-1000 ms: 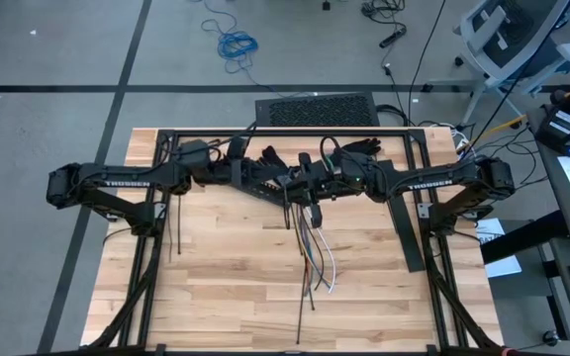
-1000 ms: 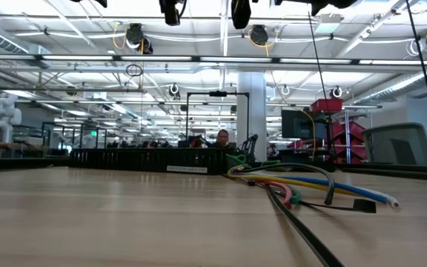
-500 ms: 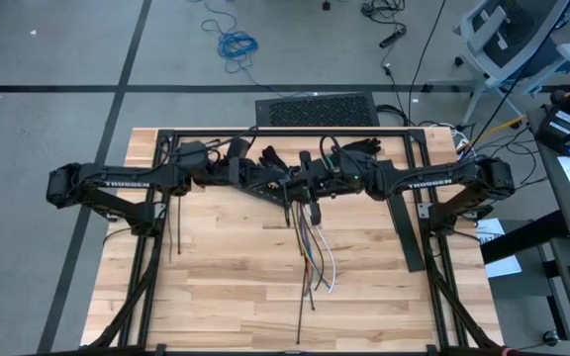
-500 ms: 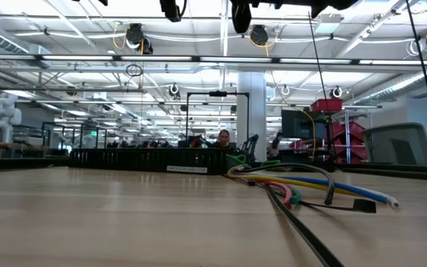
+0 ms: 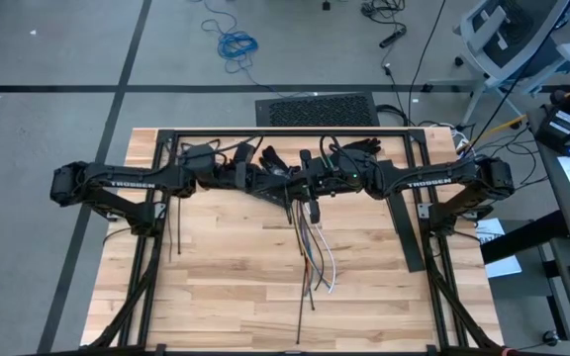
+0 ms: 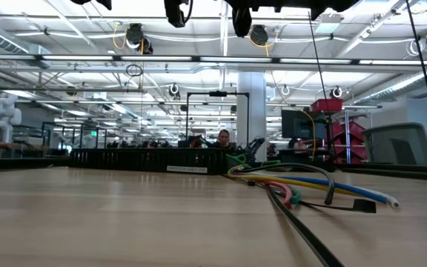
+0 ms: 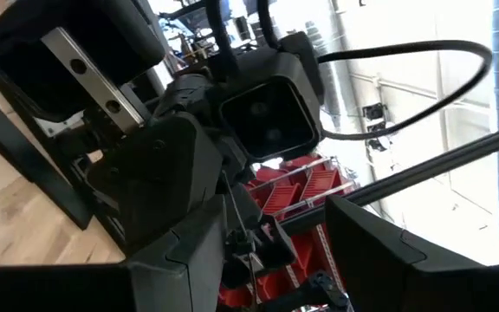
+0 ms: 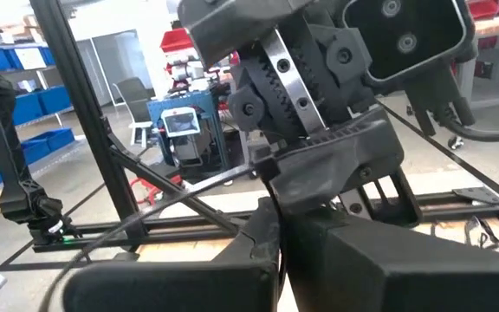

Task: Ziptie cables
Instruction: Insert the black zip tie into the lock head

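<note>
The cables (image 5: 315, 255) lie loose on the table (image 5: 226, 287), fanning out from just below the two grippers toward the near edge; in the low view their white, blue, yellow, red and green ends (image 6: 325, 190) rest flat on the wood, touching nothing above them. Both arms meet high over the far middle of the table. The left gripper (image 5: 283, 184) and the right gripper (image 5: 310, 186) sit nose to nose, almost touching. The right gripper's fingers (image 8: 267, 251) are pressed together, and a thin dark ziptie (image 8: 189, 192) runs out from between them; its strip also shows hanging between the two grippers in the left wrist view (image 7: 235, 227). The left gripper's fingers (image 7: 189, 251) stand partly apart, either side of that strip; whether they press it cannot be told. More zipties (image 5: 176, 232) lie on the wood well off to the left gripper's outer side, and one long strip (image 5: 300, 311) lies among the cables. A black rail (image 5: 404, 227) lies under the right arm.
</note>
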{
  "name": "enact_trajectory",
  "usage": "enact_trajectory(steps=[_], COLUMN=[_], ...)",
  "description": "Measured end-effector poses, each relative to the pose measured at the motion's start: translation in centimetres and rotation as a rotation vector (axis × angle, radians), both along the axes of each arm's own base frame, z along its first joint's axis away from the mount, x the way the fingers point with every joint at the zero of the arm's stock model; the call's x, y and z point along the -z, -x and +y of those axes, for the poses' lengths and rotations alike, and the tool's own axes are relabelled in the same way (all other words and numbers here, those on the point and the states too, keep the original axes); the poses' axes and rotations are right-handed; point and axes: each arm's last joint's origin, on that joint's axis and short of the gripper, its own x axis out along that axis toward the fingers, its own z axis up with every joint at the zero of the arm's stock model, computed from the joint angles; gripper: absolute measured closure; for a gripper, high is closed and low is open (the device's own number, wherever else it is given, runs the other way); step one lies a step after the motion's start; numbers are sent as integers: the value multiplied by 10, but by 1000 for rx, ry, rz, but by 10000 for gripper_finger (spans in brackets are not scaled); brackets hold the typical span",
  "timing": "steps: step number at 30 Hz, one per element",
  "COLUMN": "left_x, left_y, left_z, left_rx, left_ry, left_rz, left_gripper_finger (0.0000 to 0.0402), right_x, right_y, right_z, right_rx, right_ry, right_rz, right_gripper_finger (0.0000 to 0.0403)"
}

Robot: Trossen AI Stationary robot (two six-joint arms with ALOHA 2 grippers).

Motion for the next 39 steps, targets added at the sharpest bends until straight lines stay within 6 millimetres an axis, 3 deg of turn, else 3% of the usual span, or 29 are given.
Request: enact_trajectory(steps=[4,13,25,39], left_x=[3,-9,-5,-13], left_y=[-4,3,4,17], left_z=[1,7,8,17], left_rx=[-1,-97,-69,-115], left_ry=[0,-100,-109,-149], left_rz=[-1,-101,-34,-45], left_gripper_finger=[209,209,209,209], right_x=[0,-2,-3,-2], right_y=[0,0,1,2], right_z=[0,-1,-11,-20], right_rx=[0,8,39,68], right_ry=[-1,12,15,24], right_rz=[2,-19,-31,-18], right_gripper_finger=[403,403,403,403])
